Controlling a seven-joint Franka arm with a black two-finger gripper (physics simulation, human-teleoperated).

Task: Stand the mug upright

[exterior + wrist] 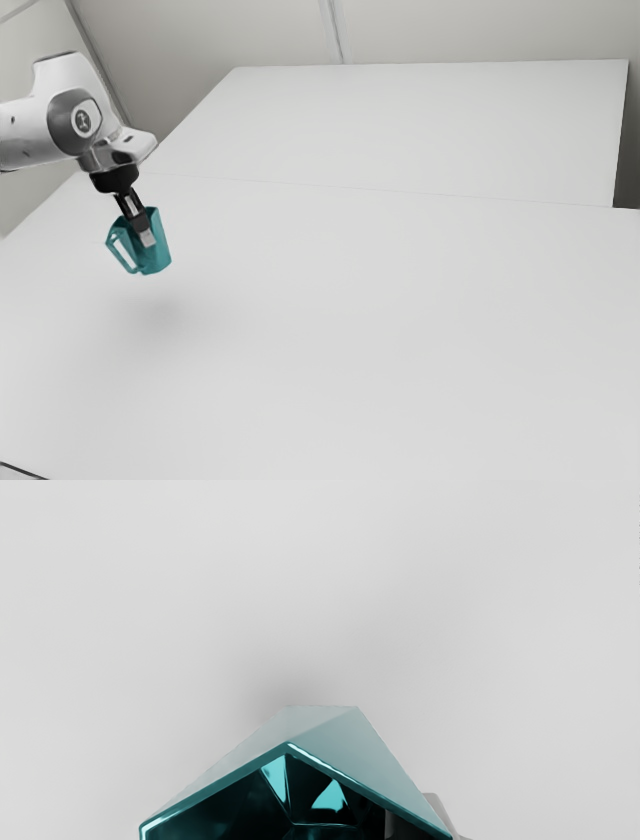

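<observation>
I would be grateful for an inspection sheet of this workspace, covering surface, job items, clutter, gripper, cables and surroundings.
Surface: white table, with a soft shadow below the mug.
Job's things: teal mug, held above the table, leaning slightly, mouth up.
Clutter: nothing seen.
Gripper: black gripper shut on the mug's wall, one finger inside, one outside.
Cables: no certain one; a thin dark line crosses the exterior view's lower left corner, nature unclear.
Surroundings: pale wall behind a second white surface.
</observation>
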